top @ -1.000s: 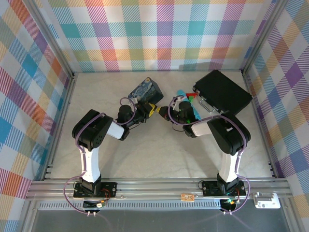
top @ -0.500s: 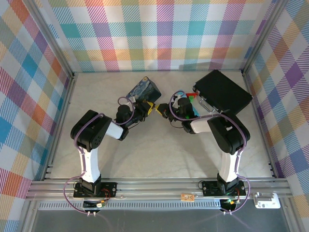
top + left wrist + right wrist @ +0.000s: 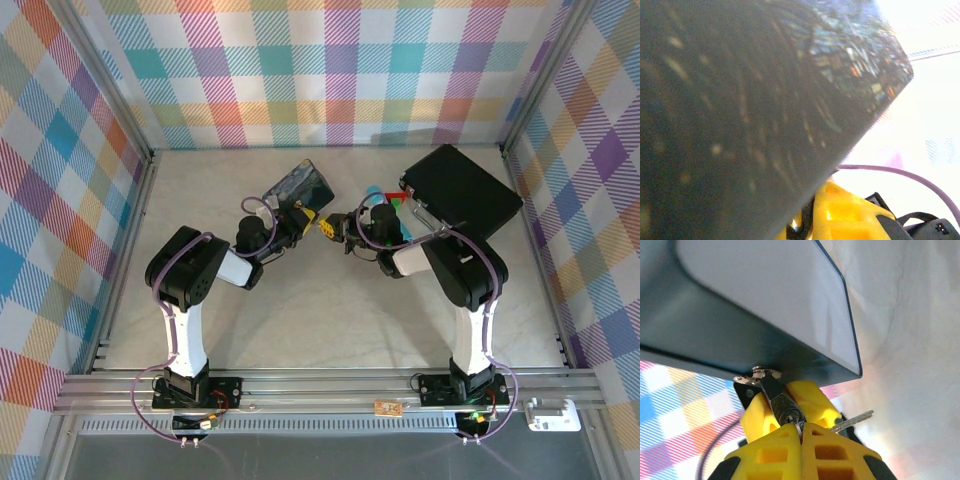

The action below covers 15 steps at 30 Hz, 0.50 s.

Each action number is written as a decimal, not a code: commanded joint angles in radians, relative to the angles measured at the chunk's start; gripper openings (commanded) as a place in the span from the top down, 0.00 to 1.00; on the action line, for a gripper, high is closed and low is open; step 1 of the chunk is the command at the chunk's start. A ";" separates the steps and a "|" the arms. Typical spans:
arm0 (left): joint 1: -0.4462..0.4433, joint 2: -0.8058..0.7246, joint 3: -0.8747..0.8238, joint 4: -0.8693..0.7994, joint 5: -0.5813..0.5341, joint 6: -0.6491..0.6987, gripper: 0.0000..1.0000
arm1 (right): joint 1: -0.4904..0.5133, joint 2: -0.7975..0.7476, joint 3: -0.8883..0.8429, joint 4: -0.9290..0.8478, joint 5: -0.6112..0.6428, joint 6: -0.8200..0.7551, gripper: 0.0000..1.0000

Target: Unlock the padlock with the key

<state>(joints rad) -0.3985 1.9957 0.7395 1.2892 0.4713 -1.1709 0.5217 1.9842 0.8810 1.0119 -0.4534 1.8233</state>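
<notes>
The small black padlock (image 3: 781, 402) hangs from the hasp of the blue painted tin (image 3: 740, 305), its keyhole facing my right wrist camera. My left gripper (image 3: 785, 407) is shut on the padlock, one yellow finger (image 3: 757, 415) on each side of its body. My right gripper (image 3: 801, 432) is shut just below the keyhole, with a thin silvery edge of the key pinched between its tips. A silvery key blade (image 3: 855, 421) juts out to the right from behind its fingers. From above, the left gripper (image 3: 308, 218) and right gripper (image 3: 331, 230) meet tip to tip beside the tin (image 3: 300, 182).
A black case (image 3: 460, 190) lies at the back right, with a turquoise cylinder (image 3: 373, 191) and red and green pieces (image 3: 400, 200) beside it. Checkered walls close the table on three sides. In the left wrist view the tin (image 3: 740, 100) sits right against the camera.
Both grippers have moved slightly away from the bases, and the right one has closed in on the left. The tin has shifted and turned with the left gripper.
</notes>
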 commanded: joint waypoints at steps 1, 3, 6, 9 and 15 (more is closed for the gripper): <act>-0.045 0.034 -0.008 0.065 0.166 0.132 1.00 | 0.043 -0.032 0.034 0.242 -0.008 0.387 1.00; -0.045 0.029 -0.020 0.065 0.150 0.162 1.00 | 0.053 -0.051 0.023 0.272 0.045 0.462 1.00; -0.044 0.032 -0.019 0.065 0.135 0.171 1.00 | 0.057 -0.073 0.022 0.303 0.113 0.484 1.00; -0.044 0.044 -0.002 0.063 0.135 0.157 1.00 | 0.055 -0.061 0.028 0.318 0.126 0.468 1.00; -0.032 0.034 -0.012 0.046 0.095 0.152 1.00 | 0.019 -0.043 -0.007 0.202 0.046 0.220 1.00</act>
<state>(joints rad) -0.3965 2.0041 0.7441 1.3640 0.4522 -1.0721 0.5388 1.9835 0.8673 1.0962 -0.3752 2.0602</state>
